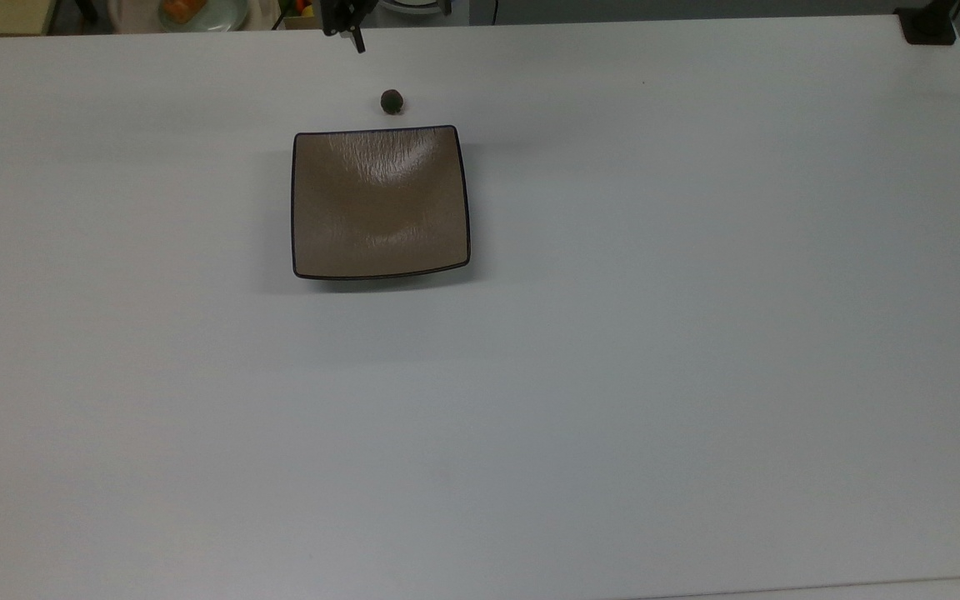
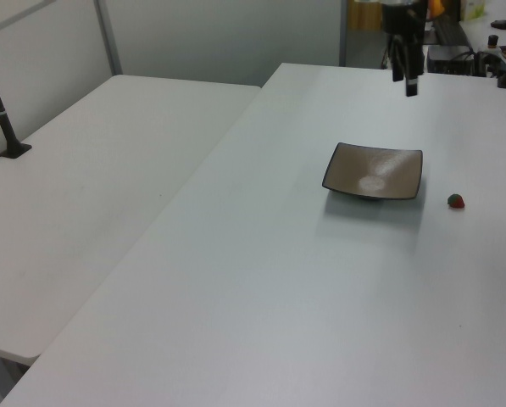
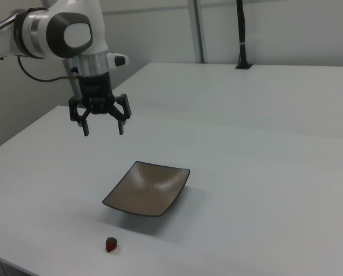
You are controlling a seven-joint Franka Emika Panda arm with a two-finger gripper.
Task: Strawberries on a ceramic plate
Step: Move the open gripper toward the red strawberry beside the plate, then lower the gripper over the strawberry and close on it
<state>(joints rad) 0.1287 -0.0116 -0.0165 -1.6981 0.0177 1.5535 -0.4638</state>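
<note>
The brown square plate [image 1: 380,202] sits flat on the white surface [image 1: 613,375], and it is the thing to look from. It has a thin black rim and a shiny dip in the middle, with nothing on it. 1 small strawberry [image 1: 392,102] lies on the surface just beside the plate, not touching it. In the top view the berry is just past the plate's top edge. In the left view the strawberry [image 2: 456,201] is near the plate's [image 2: 374,171] right side, red with a bit of green. In the right view the strawberry [image 3: 111,244] lies in front of the plate's [image 3: 148,188] near corner. The gripper [image 3: 103,130] hangs in the air above the surface, up and to the right view's left of the plate, well apart from the berry. Its 2 fingers [image 3: 85,128] are spread apart and point down, with nothing between them. In the left view the gripper [image 2: 410,83] is up behind the plate. The white and grey arm [image 3: 68,31] reaches in from the right view's left. A black pole [image 3: 241,34] stands far behind the plate
</note>
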